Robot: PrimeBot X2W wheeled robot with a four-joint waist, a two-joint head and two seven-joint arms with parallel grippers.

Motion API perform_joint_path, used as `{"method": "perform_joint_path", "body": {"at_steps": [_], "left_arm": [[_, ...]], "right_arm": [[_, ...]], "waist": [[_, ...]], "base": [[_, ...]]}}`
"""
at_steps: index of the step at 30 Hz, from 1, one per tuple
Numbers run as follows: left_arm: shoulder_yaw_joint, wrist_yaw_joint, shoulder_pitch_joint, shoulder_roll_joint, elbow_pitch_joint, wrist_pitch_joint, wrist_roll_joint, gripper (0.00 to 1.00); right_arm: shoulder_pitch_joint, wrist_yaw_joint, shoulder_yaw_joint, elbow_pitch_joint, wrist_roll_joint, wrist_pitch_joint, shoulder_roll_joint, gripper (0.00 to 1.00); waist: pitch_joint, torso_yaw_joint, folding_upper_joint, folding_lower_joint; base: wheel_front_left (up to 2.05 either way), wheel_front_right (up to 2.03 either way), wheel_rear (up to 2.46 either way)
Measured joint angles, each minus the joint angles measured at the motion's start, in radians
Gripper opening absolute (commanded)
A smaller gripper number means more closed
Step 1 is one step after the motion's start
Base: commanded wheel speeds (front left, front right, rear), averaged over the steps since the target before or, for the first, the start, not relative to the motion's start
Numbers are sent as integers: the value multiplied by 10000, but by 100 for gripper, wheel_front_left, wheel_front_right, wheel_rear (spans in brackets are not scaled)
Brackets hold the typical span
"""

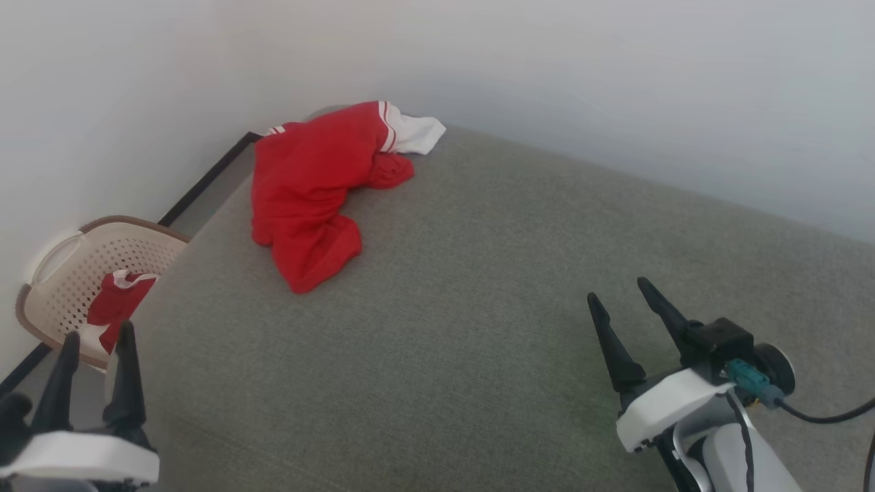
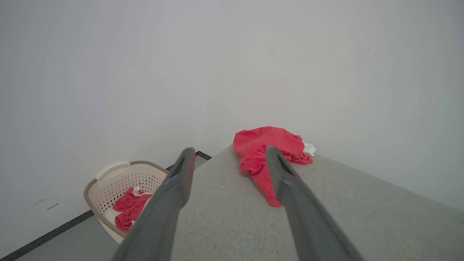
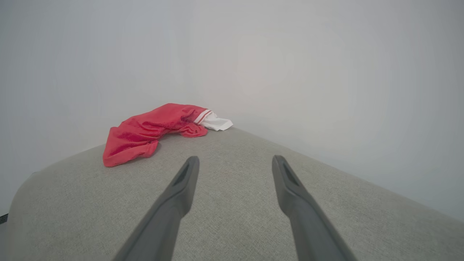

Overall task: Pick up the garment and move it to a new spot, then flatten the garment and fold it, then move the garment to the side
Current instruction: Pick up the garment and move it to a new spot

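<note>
The garment [image 1: 311,184], a red T-shirt with a white sleeve end and red-and-white striped trim, lies crumpled at the far left corner of the grey padded surface [image 1: 478,307]. It also appears as the garment [image 2: 266,154] in the left wrist view and the garment [image 3: 145,132] in the right wrist view. My left gripper [image 1: 96,338] stands open at the lower left, beside the surface's left edge, far from the garment. Open and empty too, my right gripper [image 1: 618,290] hovers over the near right of the surface.
A beige perforated laundry basket [image 1: 61,263] stands on the floor left of the surface, holding another red-and-white piece of clothing [image 1: 117,304]. White walls close in behind and to the left. The surface's left edge drops to the floor.
</note>
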Motion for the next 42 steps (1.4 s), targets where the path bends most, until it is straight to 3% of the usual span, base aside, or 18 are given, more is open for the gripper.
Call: {"method": "perform_joint_path", "body": {"at_steps": [12,24,29,34,42], "left_arm": [[-1104,-123,-2356,1097,1344,-2,-370,100],[-3035,-127,-5925,2755,3685,-4,-2370,100],[-3879,-130,-7096,3087,4763,17,-3242,100],[-4869,-138,-8315,3402,6144,711,-4268,100],[-5992,-153,-9617,3632,7983,2673,-5446,100]], "right_arm": [[-668,0,25,-437,-566,430,27,100],[-1642,0,-105,-1697,-1770,1229,236,100],[-1849,0,-123,-2159,-2128,1465,332,100],[-2019,0,-153,-2619,-2493,1684,437,100],[-2127,0,-176,-3335,-2926,2086,531,100]], "waist": [[970,-592,0,0],[3167,-1596,0,-1],[3973,-1897,0,0],[4903,-2226,0,-1],[5990,-2614,0,0]], "base": [[0,0,0],[0,0,0],[0,0,0],[0,0,0],[0,0,0]]}}
